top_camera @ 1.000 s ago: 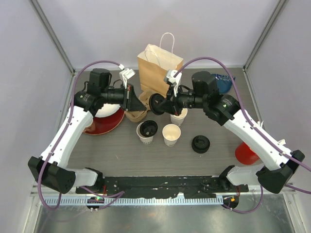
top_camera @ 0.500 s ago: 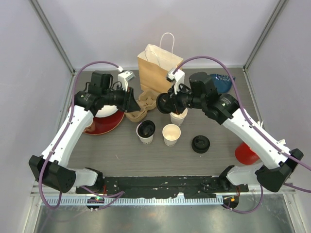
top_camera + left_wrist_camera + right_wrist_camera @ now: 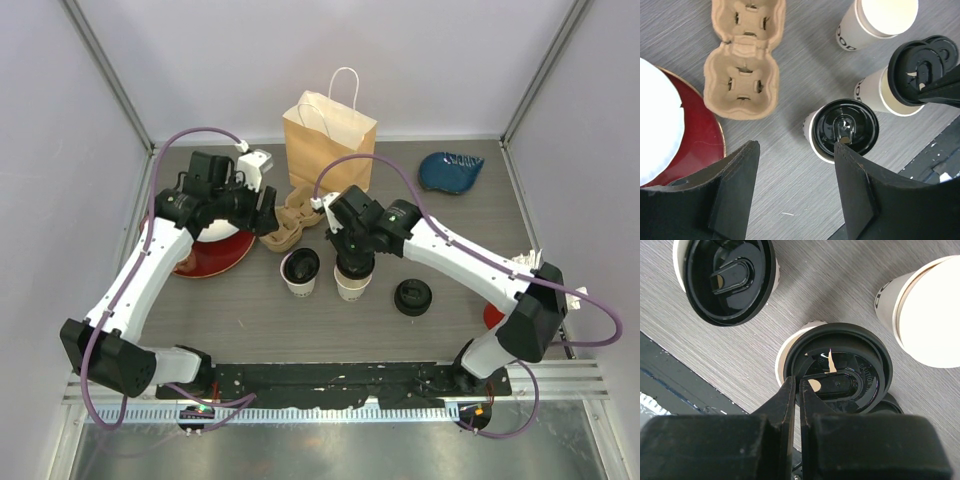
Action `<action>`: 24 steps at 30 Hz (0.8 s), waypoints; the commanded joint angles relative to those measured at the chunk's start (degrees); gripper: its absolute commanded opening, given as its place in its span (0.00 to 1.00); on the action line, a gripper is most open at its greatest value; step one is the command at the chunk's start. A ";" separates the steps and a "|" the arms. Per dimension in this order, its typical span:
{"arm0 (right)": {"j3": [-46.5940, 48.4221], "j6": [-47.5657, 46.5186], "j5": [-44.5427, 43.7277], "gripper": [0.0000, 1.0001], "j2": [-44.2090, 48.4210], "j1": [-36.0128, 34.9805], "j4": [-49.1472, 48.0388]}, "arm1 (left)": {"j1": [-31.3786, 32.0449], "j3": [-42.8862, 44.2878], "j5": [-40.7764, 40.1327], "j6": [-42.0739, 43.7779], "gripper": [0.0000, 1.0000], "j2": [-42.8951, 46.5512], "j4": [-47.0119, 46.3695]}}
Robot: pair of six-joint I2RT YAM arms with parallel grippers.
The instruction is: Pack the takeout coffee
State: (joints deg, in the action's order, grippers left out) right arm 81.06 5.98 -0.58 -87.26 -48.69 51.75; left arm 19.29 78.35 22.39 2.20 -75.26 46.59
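Observation:
A white paper cup with a black sip lid [image 3: 300, 268] stands at mid-table, also seen in the left wrist view [image 3: 844, 128] and the right wrist view [image 3: 727, 272]. Beside it, my right gripper [image 3: 350, 258] is shut on the rim of a black lid [image 3: 845, 371], which is held just above a second white cup [image 3: 351, 290]. A third cup [image 3: 930, 310] stands open, without a lid. My left gripper [image 3: 796, 149] is open and empty, hovering above the table beside the brown pulp cup carrier [image 3: 742, 60].
A brown paper bag [image 3: 330, 125] with handles stands at the back. To the left is a red plate [image 3: 215, 258] holding something white. A stack of loose black lids [image 3: 412, 297] lies to the right, with a blue object [image 3: 450, 170] and a red object [image 3: 497, 318] beyond.
My left gripper opened and moved away to the left. My right arm swung forward and down, bringing the black lid over the middle cup.

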 commanded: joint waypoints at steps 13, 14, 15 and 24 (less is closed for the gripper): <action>3.23 0.35 -0.74 0.01 -3.35 -2.47 3.27 | -0.74 -0.48 -2.79 2.28 0.67 1.79 -0.09; 3.23 0.35 -0.65 0.01 -3.35 -2.47 3.10 | -0.74 -0.48 -2.71 2.29 0.67 1.79 -0.09; 3.14 0.09 -0.48 0.01 -3.61 -2.47 2.92 | -0.74 -0.39 -2.70 2.46 0.67 1.87 -0.01; 3.41 -0.62 2.77 0.01 -5.02 -2.47 1.60 | -0.83 -0.39 -2.70 2.81 0.67 1.79 0.35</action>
State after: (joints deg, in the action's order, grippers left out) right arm 82.19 5.98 0.08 -92.12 -50.89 55.07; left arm 18.85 77.73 19.49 3.75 -75.24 47.05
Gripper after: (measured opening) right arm 0.093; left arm 0.668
